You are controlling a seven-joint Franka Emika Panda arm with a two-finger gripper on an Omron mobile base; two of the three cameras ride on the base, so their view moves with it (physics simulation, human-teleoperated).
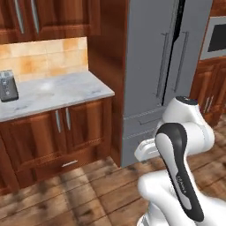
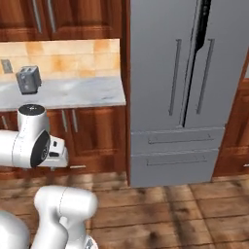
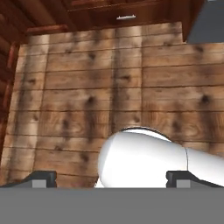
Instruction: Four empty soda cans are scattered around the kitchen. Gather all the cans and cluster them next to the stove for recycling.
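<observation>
The soda cans and the stove are out of view. In the hand view my gripper [image 3: 111, 179] points down at the wood plank floor [image 3: 109, 87]. Its two dark fingertips [image 3: 43, 178] stand far apart at the bottom, open, and hold nothing. My arm is folded up close to the base, in front of reddish-brown cabinets.
A marble counter [image 1: 53, 92] with a small grey toaster [image 1: 8, 86] runs along the left over wood cabinet doors [image 1: 66, 128]. A tall grey fridge [image 1: 163, 66] stands straight ahead, its door slightly ajar. A built-in microwave [image 1: 216, 37] sits at the far right. Plank floor [image 2: 170, 209] lies ahead.
</observation>
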